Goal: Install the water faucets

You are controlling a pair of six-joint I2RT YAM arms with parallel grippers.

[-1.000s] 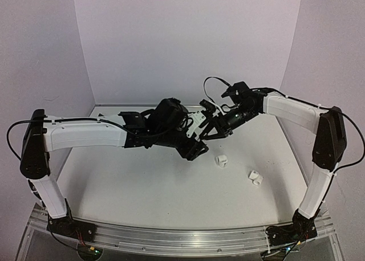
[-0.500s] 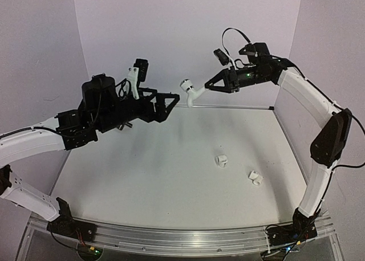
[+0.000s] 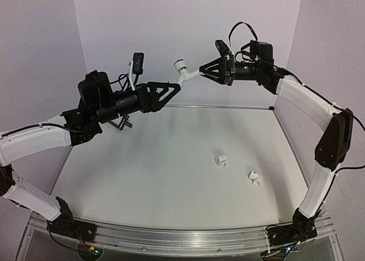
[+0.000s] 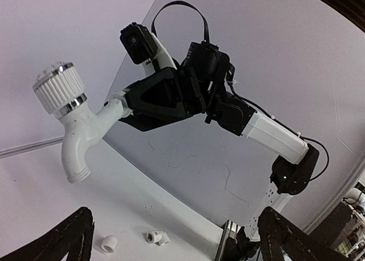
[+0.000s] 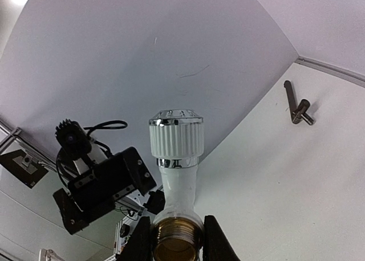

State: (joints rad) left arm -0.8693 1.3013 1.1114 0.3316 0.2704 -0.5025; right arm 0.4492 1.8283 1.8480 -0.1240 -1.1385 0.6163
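Note:
My right gripper [image 3: 201,73] is shut on a white faucet [image 3: 182,68] and holds it high above the back of the table. In the right wrist view the fingers [image 5: 140,244] clamp its brass threaded end [image 5: 174,241], and the ribbed round knob [image 5: 177,137] points away. In the left wrist view the faucet [image 4: 77,133] hangs with its spout down, held by the right gripper [image 4: 122,101]. My left gripper [image 3: 174,89] is open and empty, just left of and below the faucet; its fingers [image 4: 60,238] stand wide apart. Two short white fittings [image 3: 221,160] [image 3: 256,178] lie on the table at the right.
A dark metal crank-shaped bar [image 5: 296,104] lies at the back left of the table, partly hidden behind my left arm in the top view [image 3: 122,124]. The fittings also show in the left wrist view [image 4: 106,244] [image 4: 155,237]. Walls close the back and sides.

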